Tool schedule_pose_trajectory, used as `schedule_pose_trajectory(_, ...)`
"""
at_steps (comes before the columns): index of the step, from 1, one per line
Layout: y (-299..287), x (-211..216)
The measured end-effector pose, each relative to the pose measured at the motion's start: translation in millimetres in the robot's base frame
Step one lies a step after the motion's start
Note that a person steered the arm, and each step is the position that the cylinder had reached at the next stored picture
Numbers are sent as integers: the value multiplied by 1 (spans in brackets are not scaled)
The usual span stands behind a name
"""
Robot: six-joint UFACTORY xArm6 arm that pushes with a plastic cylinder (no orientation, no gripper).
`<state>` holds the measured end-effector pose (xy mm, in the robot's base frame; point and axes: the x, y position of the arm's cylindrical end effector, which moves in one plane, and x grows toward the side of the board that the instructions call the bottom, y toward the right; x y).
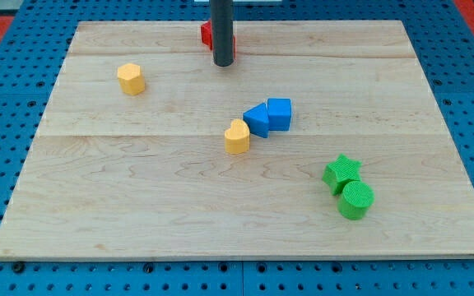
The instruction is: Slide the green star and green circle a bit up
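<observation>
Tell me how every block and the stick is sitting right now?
Dark rod, my tip: at the view's top, in front of the red block, far from both green ones.
Red block: partly hidden behind the rod.
Yellow hexagon block: alone, upper left.
Yellow heart block: touching the blue blocks.
Two blue blocks: touching each other.
Green star block: touching the green circle.
Green circle block: lower right.

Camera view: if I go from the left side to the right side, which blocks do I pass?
Yellow hexagon block → yellow heart block → blue blocks → green star → green circle. The red block behind my tip is left out.
</observation>
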<state>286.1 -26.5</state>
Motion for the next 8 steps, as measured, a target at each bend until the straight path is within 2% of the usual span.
schedule_pose_trajectory(1,68,14)
schedule_pose_trajectory(2,183,30)
schedule_pose_trajectory(3,243,85)
schedule_pose_trajectory(7,249,144)
schedule_pose_trajectory(8,252,221)
